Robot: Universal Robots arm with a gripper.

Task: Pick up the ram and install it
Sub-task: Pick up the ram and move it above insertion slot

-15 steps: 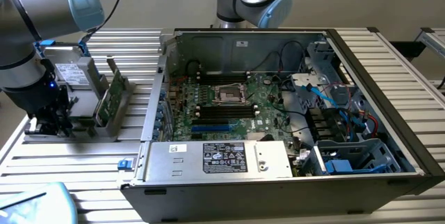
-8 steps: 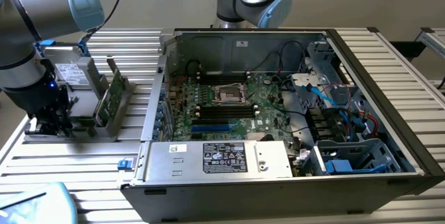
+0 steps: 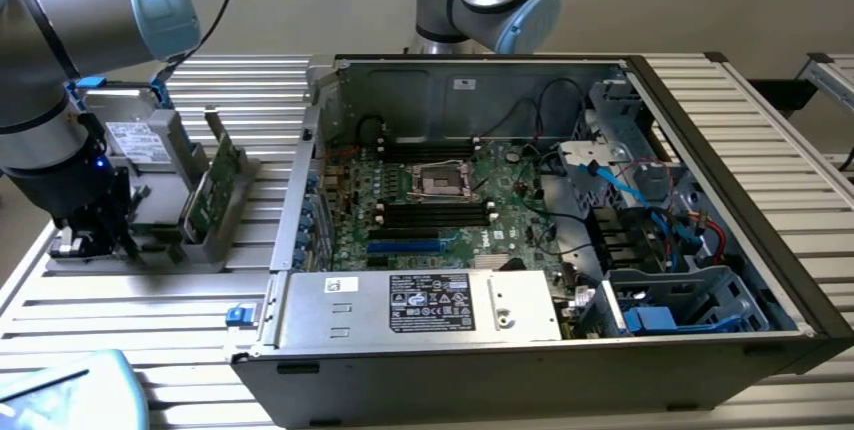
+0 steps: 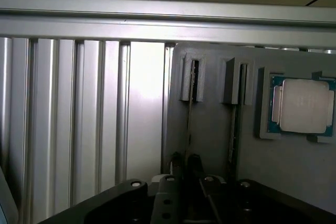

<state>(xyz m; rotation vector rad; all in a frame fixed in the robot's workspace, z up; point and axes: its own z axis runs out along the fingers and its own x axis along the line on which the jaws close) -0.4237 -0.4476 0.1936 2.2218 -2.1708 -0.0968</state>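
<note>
While the pick-up is in hand, the gripper (image 4: 186,162) is still closing around the ram (image 4: 189,121) in the holder (image 4: 215,135); freeing it calls for a straight pull along the slots (image 4: 195,80).

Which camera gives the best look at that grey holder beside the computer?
The exterior view: it takes in the grey holder on the table, green boards standing in it. The wrist view gives a close look at one part: two slotted posts and a silver chip.
</note>
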